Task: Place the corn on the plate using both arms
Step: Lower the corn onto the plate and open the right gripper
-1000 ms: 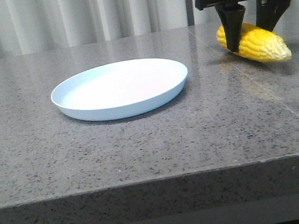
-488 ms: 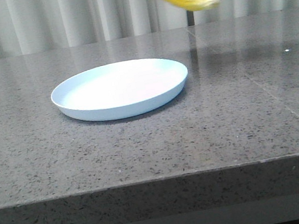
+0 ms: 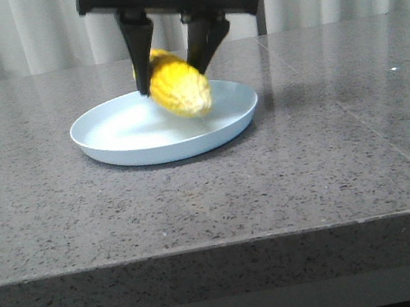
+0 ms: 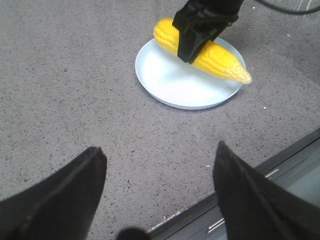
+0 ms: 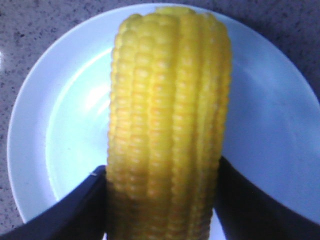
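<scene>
The yellow corn (image 3: 178,93) is being released by my right gripper (image 3: 172,80), whose fingers are opening at its sides. It is low over the pale blue-white plate (image 3: 110,130), tilted with one end toward the front; I cannot tell whether it touches. The right wrist view shows the corn (image 5: 170,115) between the dark fingers (image 5: 82,205), with the plate (image 5: 60,125) beneath it. The left wrist view shows the corn (image 4: 217,56) across the plate (image 4: 172,85) from a distance. My left gripper (image 4: 160,150) is open and empty above the table, near its front edge.
The grey speckled stone table (image 3: 311,166) stretches around the plate. Its front edge, with a metal rail (image 4: 235,207), lies just under the left gripper. Pale curtains (image 3: 17,35) hang behind the table.
My right gripper lifted the corn from the table's right side, carried it left, and lowered it over the plate. The plate has not moved.
</scene>
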